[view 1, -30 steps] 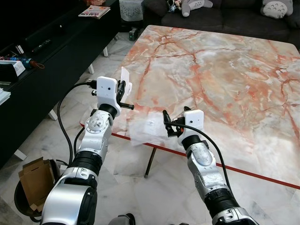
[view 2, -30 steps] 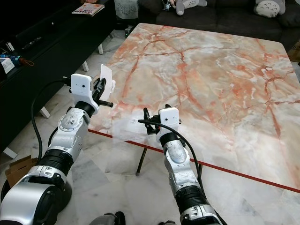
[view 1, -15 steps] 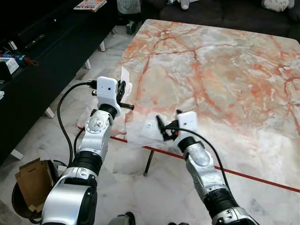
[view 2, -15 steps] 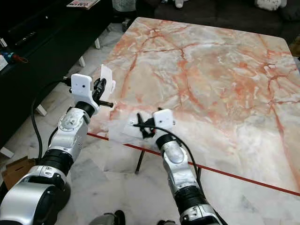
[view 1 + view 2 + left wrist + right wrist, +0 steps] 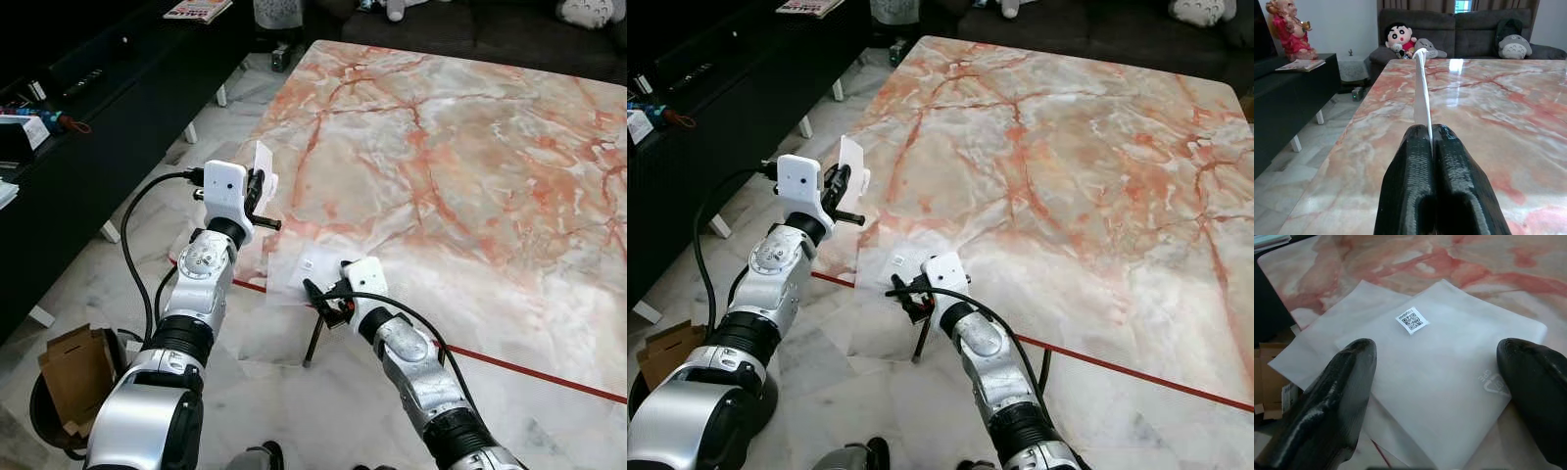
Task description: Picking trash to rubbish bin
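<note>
A thin white card (image 5: 263,162) stands upright in my left gripper (image 5: 257,186), which is shut on it beside the table's left edge; the left wrist view has the card (image 5: 1422,93) pinched between the closed fingers (image 5: 1449,161). A flat translucent plastic bag (image 5: 297,266) with a small QR label (image 5: 1412,320) lies on the marble table's (image 5: 470,157) near left corner, overhanging the edge. My right gripper (image 5: 321,297) is open at that corner, its fingers (image 5: 1347,382) spread to either side of the bag (image 5: 1440,367). A dark rubbish bin (image 5: 39,416) holding cardboard (image 5: 76,372) stands on the floor at lower left.
A long black TV console (image 5: 108,88) runs along the left, with a magazine (image 5: 196,10) on it. A dark sofa (image 5: 470,20) with plush toys stands behind the table. A metal table leg (image 5: 313,343) sits under the near corner. Marble floor lies between console and table.
My right gripper has come back and to the left, from over the table to its near left corner at the bag's edge. The left gripper still holds the card in place.
</note>
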`<state>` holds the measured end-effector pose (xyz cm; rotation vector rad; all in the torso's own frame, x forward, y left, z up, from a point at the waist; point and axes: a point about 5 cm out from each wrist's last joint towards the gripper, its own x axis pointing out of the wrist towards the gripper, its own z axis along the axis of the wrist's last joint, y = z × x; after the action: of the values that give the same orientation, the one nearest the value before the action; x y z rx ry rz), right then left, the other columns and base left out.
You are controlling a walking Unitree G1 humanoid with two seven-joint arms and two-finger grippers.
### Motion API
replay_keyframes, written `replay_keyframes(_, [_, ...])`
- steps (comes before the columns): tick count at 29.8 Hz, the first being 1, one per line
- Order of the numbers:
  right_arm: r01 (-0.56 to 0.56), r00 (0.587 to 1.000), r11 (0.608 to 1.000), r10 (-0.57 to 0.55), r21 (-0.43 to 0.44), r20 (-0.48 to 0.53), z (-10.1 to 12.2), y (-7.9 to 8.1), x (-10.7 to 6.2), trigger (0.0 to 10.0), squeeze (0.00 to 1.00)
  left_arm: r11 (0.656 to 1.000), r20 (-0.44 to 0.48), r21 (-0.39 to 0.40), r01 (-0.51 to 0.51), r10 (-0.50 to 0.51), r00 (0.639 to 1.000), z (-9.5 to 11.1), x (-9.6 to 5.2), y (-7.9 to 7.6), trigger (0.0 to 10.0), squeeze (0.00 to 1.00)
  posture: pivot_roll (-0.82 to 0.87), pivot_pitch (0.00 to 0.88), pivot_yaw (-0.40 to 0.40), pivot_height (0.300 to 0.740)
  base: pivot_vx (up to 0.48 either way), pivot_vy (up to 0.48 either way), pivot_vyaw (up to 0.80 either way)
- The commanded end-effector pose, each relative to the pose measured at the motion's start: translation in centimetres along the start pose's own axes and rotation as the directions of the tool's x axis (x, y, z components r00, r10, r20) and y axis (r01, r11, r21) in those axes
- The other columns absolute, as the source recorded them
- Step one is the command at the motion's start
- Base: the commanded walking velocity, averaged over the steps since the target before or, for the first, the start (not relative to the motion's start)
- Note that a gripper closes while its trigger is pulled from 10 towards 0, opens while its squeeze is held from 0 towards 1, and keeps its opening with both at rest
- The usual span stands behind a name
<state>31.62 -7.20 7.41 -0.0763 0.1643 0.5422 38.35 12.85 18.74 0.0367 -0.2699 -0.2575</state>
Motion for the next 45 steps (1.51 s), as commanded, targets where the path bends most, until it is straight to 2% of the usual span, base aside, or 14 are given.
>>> replay_keyframes(1, [-0.004,0.999,1.0,0.004,-0.005,-0.034,-0.4,0.1,0.0,10.0,0.0,1.0,-0.021,0.006,0.007,-0.007,1.0,-0.2,0.0,0.0,10.0,0.0,0.14,0.148,-0.008,0.74,0.0,0.0,0.0])
replay_keyframes(6, [-0.005,0.998,1.0,0.005,-0.006,-0.056,-0.6,0.1,-0.1,10.0,0.0,1.0,-0.023,0.01,0.014,-0.014,1.0,-0.2,0.0,-0.1,10.0,0.0,0.14,0.149,-0.008,0.74,0.0,0.0,0.0])
replay_keyframes(7, [-0.01,0.998,1.0,0.009,-0.01,-0.062,-0.7,0.1,-0.1,9.1,0.0,1.0,-0.024,0.01,0.015,-0.015,1.0,-0.2,0.0,-0.1,10.0,0.0,0.14,0.149,-0.008,0.74,0.0,0.0,0.0])
replay_keyframes(8, [-0.019,0.998,1.0,0.017,-0.018,-0.068,-0.7,0.1,-0.2,0.0,0.0,1.0,-0.025,0.009,0.016,-0.016,1.0,-0.2,0.0,-0.1,10.0,0.0,0.14,0.148,-0.008,0.74,0.0,0.0,0.0])
replay_keyframes(35, [-0.023,0.996,0.999,0.021,-0.027,-0.081,-0.8,0.0,-0.2,0.0,0.0,0.999,-0.036,0.017,0.03,-0.029,0.999,-0.3,0.1,-0.2,10.0,0.0,0.14,0.146,-0.009,0.74,0.0,0.0,0.0])
replay_keyframes(40, [0.016,0.996,0.999,-0.018,-0.033,-0.083,-0.9,-0.5,-0.3,0.0,0.0,0.999,-0.038,0.025,0.036,-0.035,0.999,-0.4,0.1,-0.3,10.0,0.0,0.14,0.145,-0.008,0.74,0.0,0.0,0.0])
replay_keyframes(45, [0.103,0.993,0.993,-0.107,-0.065,-0.052,-0.3,-1.8,-0.4,0.0,0.0,0.999,-0.04,0.026,0.036,-0.035,0.999,-0.4,0.1,-0.3,10.0,0.0,0.14,0.145,-0.007,0.74,0.0,0.0,0.0])
